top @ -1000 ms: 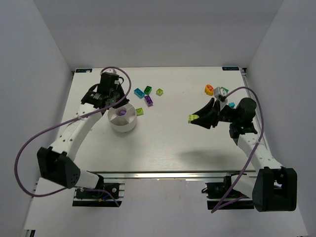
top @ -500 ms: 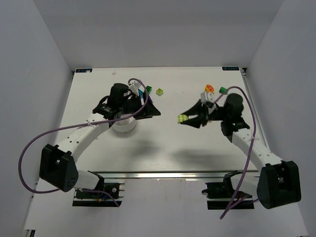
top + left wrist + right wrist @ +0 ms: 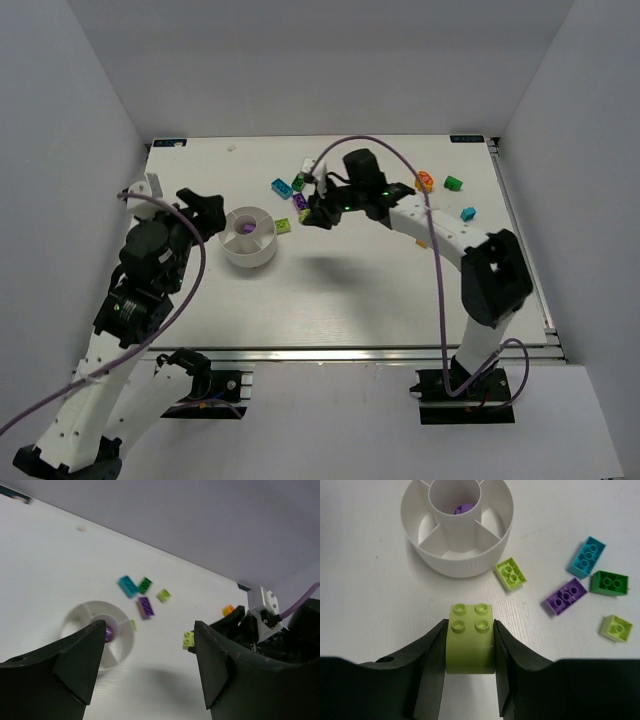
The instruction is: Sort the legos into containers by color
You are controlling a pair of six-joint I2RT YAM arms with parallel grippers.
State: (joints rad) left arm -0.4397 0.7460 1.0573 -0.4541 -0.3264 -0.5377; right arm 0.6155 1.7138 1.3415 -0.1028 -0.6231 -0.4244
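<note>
Firmly, the right gripper (image 3: 470, 645) is clamped on a lime-green brick (image 3: 471, 637), with 1 finger pressed to each side and the brick's 4 studs facing up. The held brick hangs just short of the white bowl (image 3: 465, 567), on the side nearest the wrist camera, and does not touch it. Inside the bowl, the round centre well holds a purple piece (image 3: 465, 509). Just beside the bowl's wall lies a second lime brick (image 3: 510, 573). Farther right sit a cyan brick (image 3: 588, 556), a dark green brick (image 3: 609, 583), a purple brick (image 3: 565, 596) and a small lime brick (image 3: 616, 628), all on the table (image 3: 370, 605). From above, the right arm reaches across to the table's middle. An orange brick (image 3: 425, 181), a green brick (image 3: 453, 183) and a small cyan brick (image 3: 467, 213) lie well apart from the bowl, toward the right edge. The left gripper (image 3: 147, 670) sits left of the bowl with its jaws wide apart and nothing between them.
</note>
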